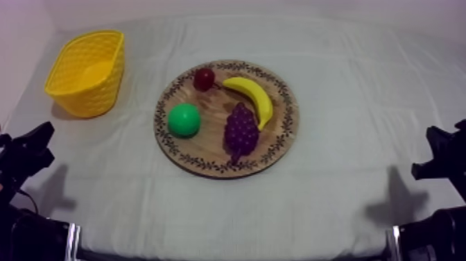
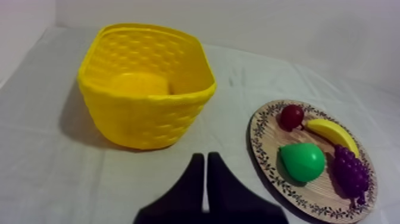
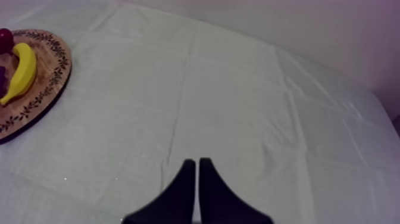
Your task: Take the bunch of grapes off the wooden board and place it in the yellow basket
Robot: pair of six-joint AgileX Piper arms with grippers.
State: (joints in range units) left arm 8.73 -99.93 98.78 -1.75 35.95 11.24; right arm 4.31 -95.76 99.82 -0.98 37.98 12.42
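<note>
A purple bunch of grapes point(image 1: 240, 131) lies on the round wooden board point(image 1: 277, 142) at the table's middle, beside a banana point(image 1: 254, 97), a green pear point(image 1: 184, 120) and a small red fruit point(image 1: 204, 78). The yellow basket point(image 1: 87, 71) stands upright at the far left, with nothing in it. My left gripper point(image 1: 31, 148) is raised at the left edge, far from the board. In the left wrist view its fingers lie together as a narrow wedge point(image 2: 205, 173), shut on nothing, nearer the basket point(image 2: 146, 92) than the grapes point(image 2: 350, 171). My right gripper point(image 3: 197, 173) is likewise shut, over bare cloth.
Grey-white cloth covers the table, with open room to the right of the board and along the front edge. My right arm point(image 1: 444, 156) sits low at the right edge. The board's rim point(image 3: 50, 80) and banana point(image 3: 18, 71) lie beyond the right gripper.
</note>
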